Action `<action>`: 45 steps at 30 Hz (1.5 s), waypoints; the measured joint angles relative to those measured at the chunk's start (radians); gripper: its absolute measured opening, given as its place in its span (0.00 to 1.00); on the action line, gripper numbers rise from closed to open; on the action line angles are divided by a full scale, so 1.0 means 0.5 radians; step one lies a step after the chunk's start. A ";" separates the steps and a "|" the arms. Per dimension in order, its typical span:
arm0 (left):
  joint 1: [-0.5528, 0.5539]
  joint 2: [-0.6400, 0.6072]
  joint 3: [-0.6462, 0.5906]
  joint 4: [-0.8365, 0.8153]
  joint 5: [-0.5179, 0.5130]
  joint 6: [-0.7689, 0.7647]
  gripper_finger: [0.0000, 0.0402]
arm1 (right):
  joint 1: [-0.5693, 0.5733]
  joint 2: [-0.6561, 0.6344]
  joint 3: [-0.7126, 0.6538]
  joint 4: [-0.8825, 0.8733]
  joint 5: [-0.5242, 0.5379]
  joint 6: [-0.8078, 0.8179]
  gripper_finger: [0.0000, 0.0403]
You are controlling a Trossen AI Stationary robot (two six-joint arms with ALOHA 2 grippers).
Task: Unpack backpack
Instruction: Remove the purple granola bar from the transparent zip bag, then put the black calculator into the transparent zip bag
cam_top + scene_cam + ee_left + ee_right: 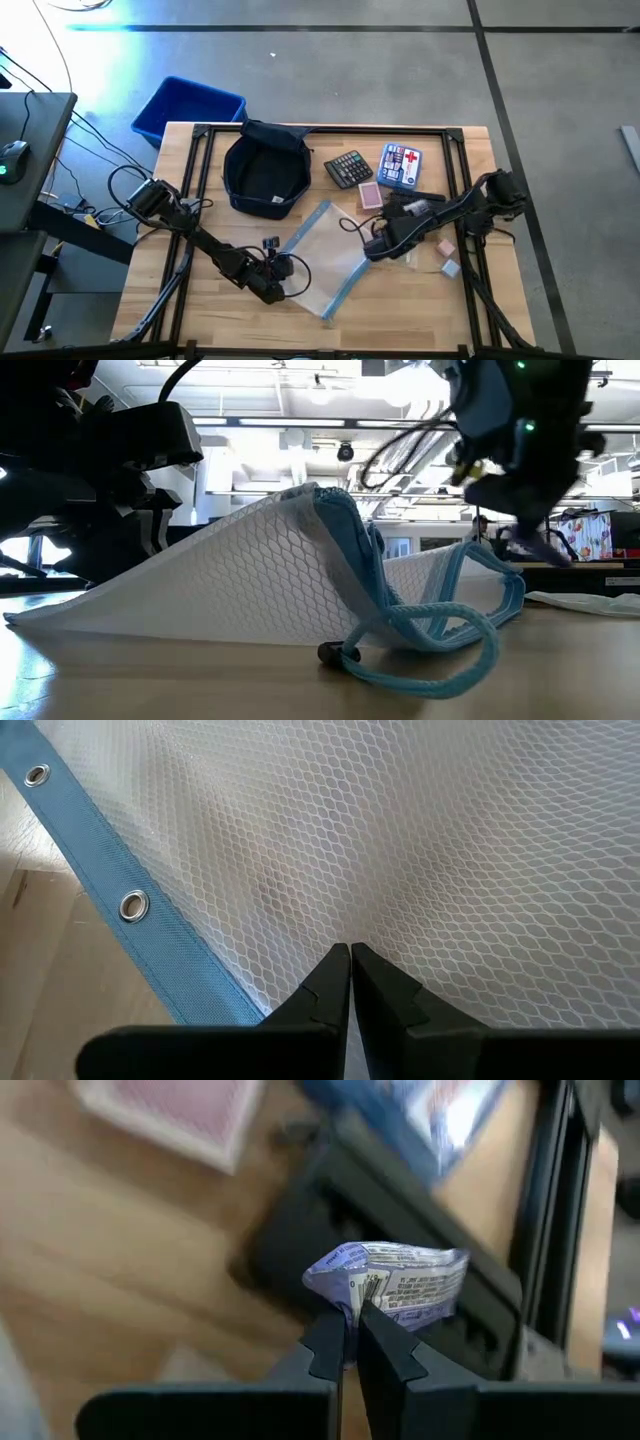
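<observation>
Backpack [266, 172] sits open and emptied at table's far edge; left gripper [350, 958] pinched shut on mesh pouch [420, 850]; right gripper [351, 1312] clamped on crumpled printed packet [400, 1285]; best to lift packet clear, set down beside playing cards [371, 196], release slowly.

On the worktop [200, 310] the backpack [266, 170] sits at the back, the bin [187, 107] beyond its left corner. A calculator [348, 168] lies right of the backpack, a mesh pouch [325, 258] in front.
</observation>
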 joint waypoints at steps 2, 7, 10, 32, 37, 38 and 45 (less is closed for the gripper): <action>0.000 -0.001 0.000 0.001 0.001 -0.001 0.00 | 0.039 0.000 -0.013 -0.002 -0.082 -0.065 0.00; 0.000 -0.001 -0.002 0.009 0.001 -0.005 0.00 | 0.157 0.000 -0.014 -0.047 -0.248 -0.143 0.00; -0.001 -0.001 -0.002 0.014 0.001 -0.005 0.00 | 0.220 0.000 -0.014 -0.087 -0.253 -0.142 0.05; -0.024 -0.126 -0.008 -0.298 -0.073 -0.031 0.00 | 0.674 0.001 -0.012 0.619 0.254 0.033 0.46; -0.072 -0.205 -0.017 -0.538 -0.184 -0.270 0.00 | 0.824 0.014 -0.012 1.198 0.835 -0.036 0.46; -0.077 -0.212 -0.016 -0.573 -0.199 -0.320 0.00 | 0.844 0.021 -0.012 1.284 0.934 -0.037 0.46; -0.115 -0.227 0.071 -0.737 -0.248 -0.432 0.00 | 0.863 0.031 -0.012 1.662 1.123 -0.213 0.46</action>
